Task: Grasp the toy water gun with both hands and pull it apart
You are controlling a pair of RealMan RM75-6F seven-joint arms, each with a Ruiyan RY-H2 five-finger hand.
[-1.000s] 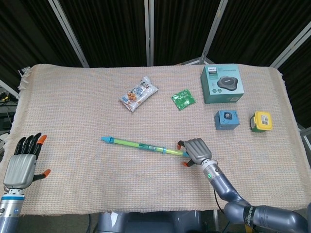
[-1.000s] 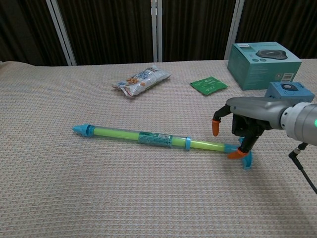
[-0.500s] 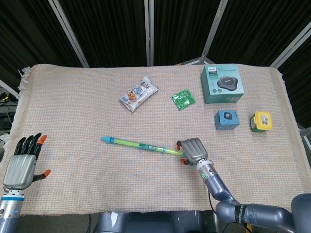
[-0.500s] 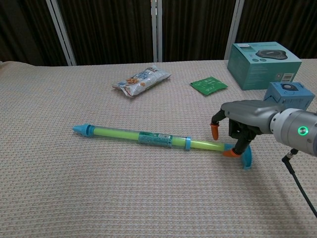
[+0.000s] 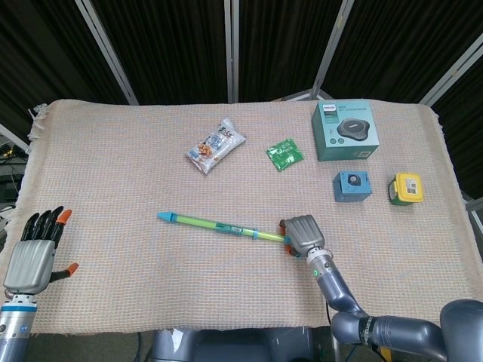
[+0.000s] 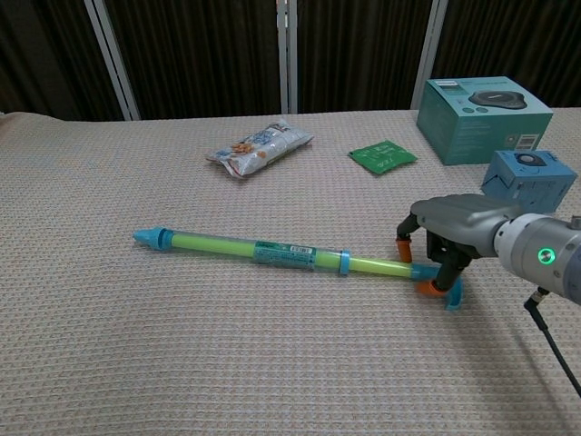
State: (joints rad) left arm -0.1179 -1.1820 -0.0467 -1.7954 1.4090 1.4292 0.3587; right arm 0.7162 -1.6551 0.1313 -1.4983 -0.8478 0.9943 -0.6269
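Note:
The toy water gun [image 5: 219,225] lies on the woven cloth, a green tube with a blue tip at the left and a blue handle at the right. In the chest view the toy water gun [image 6: 272,252] points left. My right hand [image 5: 303,234] sits over the handle end, and in the chest view the right hand [image 6: 449,227] has its fingers curled down on both sides of the rod, gripping it. My left hand [image 5: 34,253] rests at the table's near left corner, fingers apart and holding nothing, far from the gun's tip.
A snack bag [image 5: 216,145] and a green packet [image 5: 284,153] lie behind the gun. A teal box [image 5: 345,130], a small blue box [image 5: 352,185] and a yellow object [image 5: 406,188] stand at the back right. The table's front edge runs well below my right hand.
My right hand has lowered onto the gun's handle end and its fingers have closed in around the rod. The gun and my left hand have stayed put.

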